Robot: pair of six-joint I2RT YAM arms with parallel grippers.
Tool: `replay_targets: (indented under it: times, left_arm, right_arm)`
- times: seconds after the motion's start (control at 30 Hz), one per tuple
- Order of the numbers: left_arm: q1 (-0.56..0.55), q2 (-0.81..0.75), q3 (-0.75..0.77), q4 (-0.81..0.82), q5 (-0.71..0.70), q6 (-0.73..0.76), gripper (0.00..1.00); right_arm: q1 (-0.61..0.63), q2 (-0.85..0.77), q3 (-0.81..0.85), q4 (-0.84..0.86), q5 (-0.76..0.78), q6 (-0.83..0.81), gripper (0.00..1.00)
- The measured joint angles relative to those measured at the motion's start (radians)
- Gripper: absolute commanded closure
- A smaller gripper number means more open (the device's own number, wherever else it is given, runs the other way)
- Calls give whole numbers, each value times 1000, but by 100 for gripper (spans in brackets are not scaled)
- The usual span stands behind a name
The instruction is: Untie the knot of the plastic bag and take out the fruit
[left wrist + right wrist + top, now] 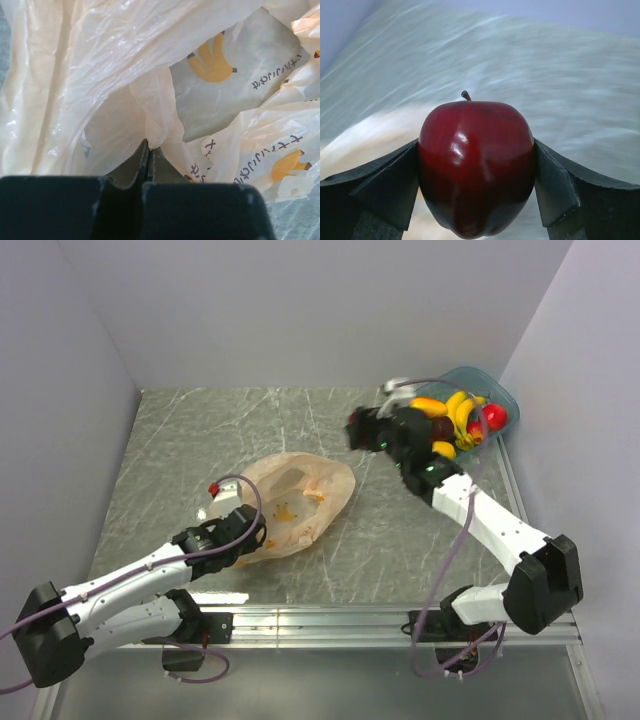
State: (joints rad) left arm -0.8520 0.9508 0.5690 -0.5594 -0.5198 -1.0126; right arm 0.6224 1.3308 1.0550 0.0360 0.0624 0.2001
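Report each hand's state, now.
Left hand: shut, pinching a fold of the bag.
Right hand: closed on a red apple.

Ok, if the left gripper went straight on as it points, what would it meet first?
The bag: the left gripper is shut with its tips at a fold of the film, seemingly pinching it, so it would press deeper into the bag. What lies behind is hidden.

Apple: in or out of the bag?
Out: the right gripper holds the apple between its fingers, clear of the bag.
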Motion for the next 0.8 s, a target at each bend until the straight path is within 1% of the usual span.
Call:
replay_targets:
  times: [0.07, 0.17, 0.2, 0.23, 0.27, 0.37, 0.47, 0.5, 0.6, 0.63, 0.67, 0.7, 0.73, 0.8]
  left_arm:
    - [6, -8, 0, 6, 0, 16, 100]
    - [11, -29, 0, 25, -1, 43, 99]
    - [12, -40, -1, 32, -1, 54, 100]
    - [13, -51, -3, 40, -1, 63, 100]
    - [15, -61, -5, 47, 0, 71, 99]
    - [19, -81, -10, 60, 0, 84, 99]
    - [23, -98, -19, 79, 0, 88, 99]
    - [23, -106, -26, 88, 0, 89, 100]
    - [27, -119, -40, 93, 0, 91, 99]
    - [28, -119, -42, 95, 0, 91, 100]
    - [29, -119, -44, 96, 0, 91, 100]
    - [31, -119, -46, 100, 0, 91, 99]
    - [33, -120, -48, 104, 0, 91, 99]
    - [35, -120, -53, 109, 1, 91, 99]
  right_arm:
    - [-152, 5, 14, -13, 55, 17, 98]
    - [-349, 53, 72, -56, 89, 67, 97]
    - [-409, 83, 105, -68, 97, 90, 96]
    - [-456, 109, 129, -70, 111, 109, 91]
    - [-509, 143, 154, -71, 124, 133, 89]
    - [-625, 253, 226, -80, 161, 205, 87]
    - [-697, 370, 301, -97, 198, 254, 86]
    - [-717, 414, 334, -111, 214, 267, 83]
    - [-761, 543, 441, -140, 241, 295, 65]
    - [-771, 581, 472, -147, 245, 302, 47]
    - [-779, 612, 499, -159, 248, 308, 38]
    - [-786, 642, 522, -165, 251, 314, 31]
    - [-792, 665, 539, -171, 251, 320, 19]
    - [-800, 692, 550, -182, 244, 335, 11]
